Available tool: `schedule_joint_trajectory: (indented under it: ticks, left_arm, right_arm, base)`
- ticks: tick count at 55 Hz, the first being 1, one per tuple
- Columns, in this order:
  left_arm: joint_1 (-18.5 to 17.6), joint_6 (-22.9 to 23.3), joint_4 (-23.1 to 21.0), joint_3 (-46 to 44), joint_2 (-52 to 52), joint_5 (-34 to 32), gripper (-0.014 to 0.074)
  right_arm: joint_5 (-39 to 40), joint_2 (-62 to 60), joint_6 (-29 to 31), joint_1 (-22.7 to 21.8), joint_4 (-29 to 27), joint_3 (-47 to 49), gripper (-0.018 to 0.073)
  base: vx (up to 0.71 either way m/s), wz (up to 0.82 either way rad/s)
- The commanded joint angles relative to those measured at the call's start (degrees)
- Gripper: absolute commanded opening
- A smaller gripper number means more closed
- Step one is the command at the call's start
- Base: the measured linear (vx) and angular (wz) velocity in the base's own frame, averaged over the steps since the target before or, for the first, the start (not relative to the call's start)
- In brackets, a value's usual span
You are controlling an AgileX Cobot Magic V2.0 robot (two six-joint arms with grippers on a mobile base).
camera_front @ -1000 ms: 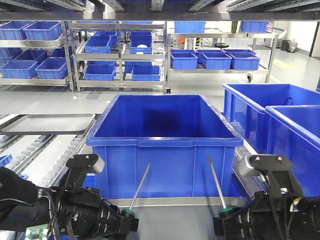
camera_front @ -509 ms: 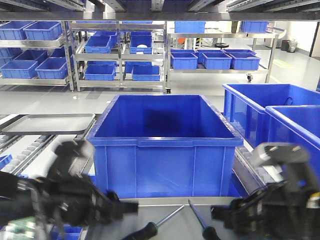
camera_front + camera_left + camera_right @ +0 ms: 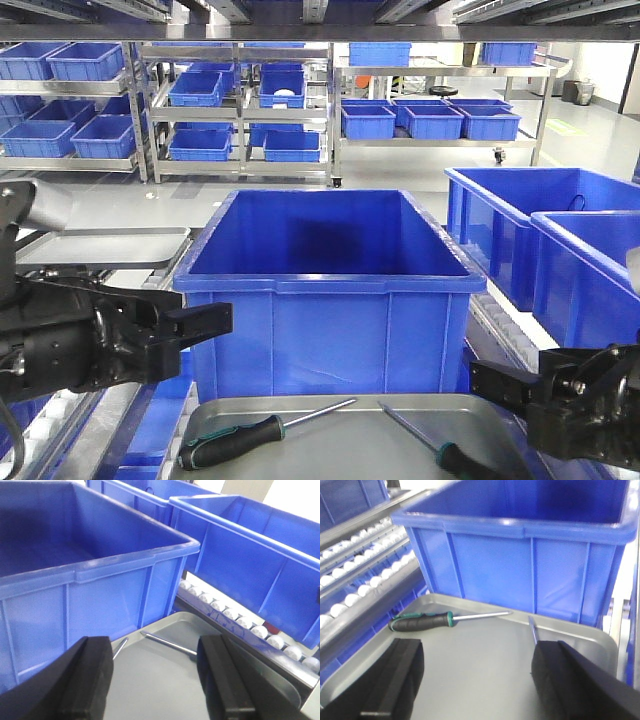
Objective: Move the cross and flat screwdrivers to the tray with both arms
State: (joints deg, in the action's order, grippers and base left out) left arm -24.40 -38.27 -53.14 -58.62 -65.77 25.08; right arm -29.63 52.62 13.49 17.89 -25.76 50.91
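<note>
Now both screwdrivers lie in the tray, seemingly apart, while both grippers' fingers gape empty.

You look across a grey floor to steel shelving racks along the far side, stacked with small blue bins. A large blue bin sits near you at centre, two more to its right. Roller conveyor tracks run along the left.
</note>
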Motion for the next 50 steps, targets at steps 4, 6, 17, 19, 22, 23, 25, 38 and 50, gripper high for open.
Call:
schedule_joint_trajectory:
  ticks: [4,6,17,19,22,23,25,38,50]
  left_arm:
    - [-0.3,0.02,-2.21,-1.91,1.17,-2.88,0.0503]
    - [-0.3,0.02,-2.21,-1.91,1.17,-2.88,0.0503]
    - [-0.3,0.02,-2.15,-1.72,1.17,-4.34,0.0496]
    - [-0.3,0.02,-2.15,-1.72,1.17,-4.51,0.0489]
    - [-0.3,0.02,-2.15,-1.72,1.47,-4.77,0.0468]
    - [-0.3,0.02,-2.2,-1.72,1.54,-4.71,0.0459]
    - [-0.3,0.02,-2.21,-1.72,1.54,-4.66,0.0439]
    - [-0.3,0.47,-0.09,-1.72,2.21,-4.68,0.0275]
    - [-0.3,0.74,5.77,1.4,6.05,-6.79,0.013]
  right_arm:
    - [3.81,-0.76,0.61,-0.17,-0.29,1.75,0.0531]
    - [3.81,-0.76,0.61,-0.17,-0.29,1.75,0.0531]
    - [3.75,-0.73,0.61,-0.17,-0.34,1.75,0.0531]
    - [3.75,-0.73,0.61,-0.17,-0.34,1.75,0.0531]
    - [3.75,-0.73,0.61,-0.17,-0.34,1.75,0.0531]
    - [3.75,-0.73,0.61,-0.17,-0.41,1.75,0.0531]
    - [3.75,-0.73,0.61,-0.17,-0.41,1.75,0.0531]
    - [3.75,-0.73,0.61,-0.17,-0.41,1.75,0.0531]
    - [3.34,-0.73,0.61,-0.17,-0.41,1.75,0.0531]
  base:
    - [0.0,0.0]
    - [0.0,0.0]
    - [0.0,0.0]
    - [0.0,0.0]
    - [0.0,0.0]
    - [0.0,0.0]
    - [0.0,0.0]
    - [0.0,0.0]
    - [0.0,0.0]
